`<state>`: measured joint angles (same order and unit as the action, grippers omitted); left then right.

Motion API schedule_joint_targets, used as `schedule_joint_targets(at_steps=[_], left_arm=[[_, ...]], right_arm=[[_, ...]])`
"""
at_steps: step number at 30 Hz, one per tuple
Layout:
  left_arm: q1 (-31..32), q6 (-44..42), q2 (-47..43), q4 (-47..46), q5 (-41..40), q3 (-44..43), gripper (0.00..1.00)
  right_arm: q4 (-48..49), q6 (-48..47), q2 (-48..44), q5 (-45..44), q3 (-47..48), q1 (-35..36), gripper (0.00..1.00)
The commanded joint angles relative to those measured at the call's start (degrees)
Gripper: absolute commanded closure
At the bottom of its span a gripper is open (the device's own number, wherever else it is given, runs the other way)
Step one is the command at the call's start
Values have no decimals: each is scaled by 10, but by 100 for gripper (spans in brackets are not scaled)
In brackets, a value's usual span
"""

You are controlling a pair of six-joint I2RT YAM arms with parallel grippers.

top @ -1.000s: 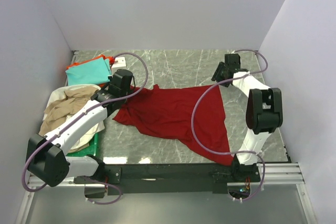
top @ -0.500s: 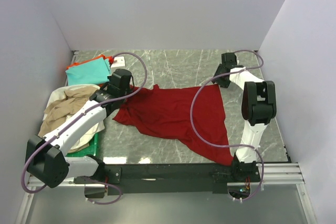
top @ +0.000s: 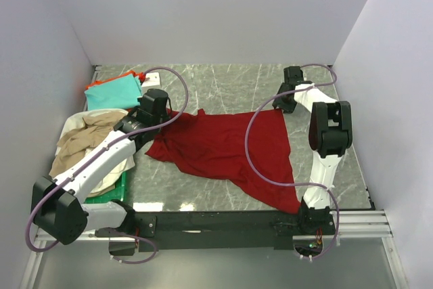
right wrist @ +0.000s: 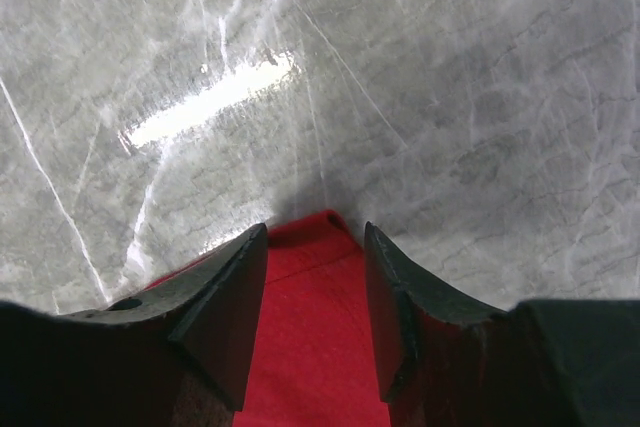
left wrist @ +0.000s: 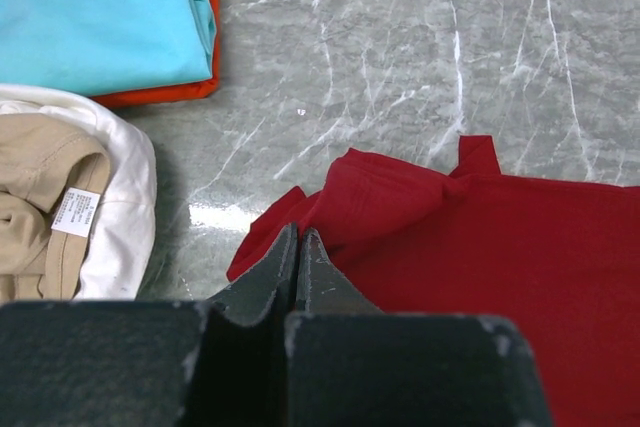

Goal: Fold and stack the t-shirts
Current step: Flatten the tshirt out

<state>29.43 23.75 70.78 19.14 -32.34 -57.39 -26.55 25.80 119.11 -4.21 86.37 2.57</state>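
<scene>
Teal t-shirt (top: 114, 93) lies folded on an orange t-shirt (left wrist: 160, 92) far left. Left gripper (left wrist: 297, 239) has its fingers pressed together at the left edge of the dark red t-shirt (top: 230, 143) (spread mid-table). Right gripper (right wrist: 315, 277) has its fingers apart, straddling the shirt's far right corner.

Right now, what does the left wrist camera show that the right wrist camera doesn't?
Only the left wrist view: a folded teal t-shirt on an orange t-shirt, a beige t-shirt, a white t-shirt, and the left pincer, closed. Only the right wrist view: the right pincer, open, straddling a red corner. Both: the dark red t-shirt on the grey marble table.
</scene>
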Motion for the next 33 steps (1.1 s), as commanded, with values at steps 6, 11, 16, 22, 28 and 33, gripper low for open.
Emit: schedule_joint_targets(at_steps=[6, 11, 16, 22, 28, 33], left_arm=[[-3, 11, -23, -17, 14, 0, 100], [-3, 11, -22, -14, 14, 0, 100], [-3, 11, -20, -13, 13, -1, 100], [-3, 10, -11, -11, 7, -7, 100], [-8, 10, -1, -2, -3, -41, 100], [-8, 2, -19, -9, 4, -81, 100]], right_arm=[[-8, -9, 2, -6, 15, -6, 57], [-16, -13, 9, -4, 21, -7, 67], [-14, -15, 10, -1, 22, -7, 80], [-9, -15, -1, 7, 16, -7, 100], [-9, -25, -75, 8, -9, -7, 100], [-4, -29, -173, 11, -44, -7, 100]])
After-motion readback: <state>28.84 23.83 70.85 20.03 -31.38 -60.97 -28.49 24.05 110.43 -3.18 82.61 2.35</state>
